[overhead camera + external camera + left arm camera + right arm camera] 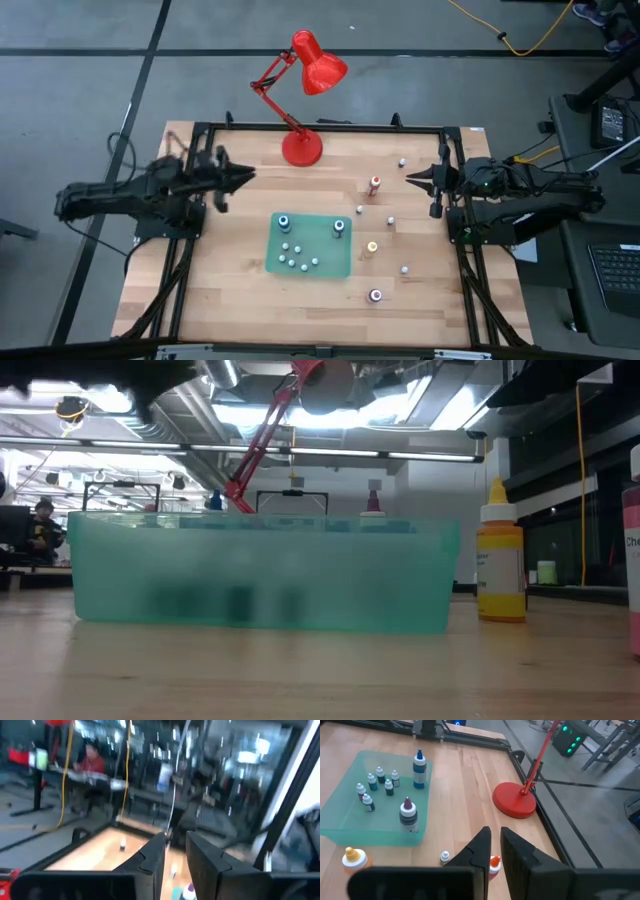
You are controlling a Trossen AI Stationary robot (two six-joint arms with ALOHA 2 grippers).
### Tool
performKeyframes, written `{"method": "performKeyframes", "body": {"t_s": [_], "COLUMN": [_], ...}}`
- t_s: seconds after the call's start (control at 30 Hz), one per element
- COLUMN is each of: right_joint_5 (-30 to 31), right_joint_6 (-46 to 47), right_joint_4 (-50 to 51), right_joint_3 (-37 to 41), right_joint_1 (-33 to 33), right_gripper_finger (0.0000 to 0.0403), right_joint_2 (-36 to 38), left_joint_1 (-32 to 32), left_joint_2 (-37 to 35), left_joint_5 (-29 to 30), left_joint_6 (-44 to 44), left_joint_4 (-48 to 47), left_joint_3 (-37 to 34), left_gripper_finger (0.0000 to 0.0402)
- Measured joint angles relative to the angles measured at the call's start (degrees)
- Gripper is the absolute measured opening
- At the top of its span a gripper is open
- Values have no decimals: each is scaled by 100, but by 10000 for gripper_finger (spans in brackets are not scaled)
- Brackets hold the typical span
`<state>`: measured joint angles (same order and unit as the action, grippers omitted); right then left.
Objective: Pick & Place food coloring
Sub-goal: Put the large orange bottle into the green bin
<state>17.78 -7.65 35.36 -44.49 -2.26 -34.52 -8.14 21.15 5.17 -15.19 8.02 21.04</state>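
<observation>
The food coloring is spread over the table. Several tiny dropper bottles point(297, 255) stand in a green tray point(330, 262) with a blue bottle point(419, 770) and a purple-capped one point(408, 815). Outside the tray stand a red bottle point(375, 185), an orange one point(371, 247), a purple one point(375, 295) and a few tiny ones point(391, 221). My left gripper point(245, 175) hangs over the table's left edge, pointing right, its fingers a narrow gap apart point(176, 845) with nothing between. My right gripper point(410, 180) hovers at the right edge, slightly open, short of the red bottle.
A red desk lamp stands on its round base point(302, 150) at the table's far edge, its head point(320, 65) reaching beyond the table. The low view looks at the tray's near wall point(260, 575), with the orange bottle point(500, 565) to its right. A person point(92, 760) sits in the room behind.
</observation>
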Motion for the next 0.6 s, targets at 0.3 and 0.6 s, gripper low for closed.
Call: {"method": "performKeyframes", "body": {"t_s": [0.3, 0.6], "right_joint_5": [11, 8], "right_joint_6": [-8, 64], "right_joint_4": [-18, 34], "right_joint_3": [-2, -2], "right_joint_1": [0, -2], "right_gripper_finger": [46, 46], "right_joint_2": [-9, -37], "left_joint_1": [26, 146], "left_joint_2": [-2116, -1916], "left_joint_5": [-225, -484], "left_joint_6": [-208, -313], "left_joint_4": [402, 1233], "left_joint_3": [-1523, -1996], "left_gripper_finger": [15, 2]}}
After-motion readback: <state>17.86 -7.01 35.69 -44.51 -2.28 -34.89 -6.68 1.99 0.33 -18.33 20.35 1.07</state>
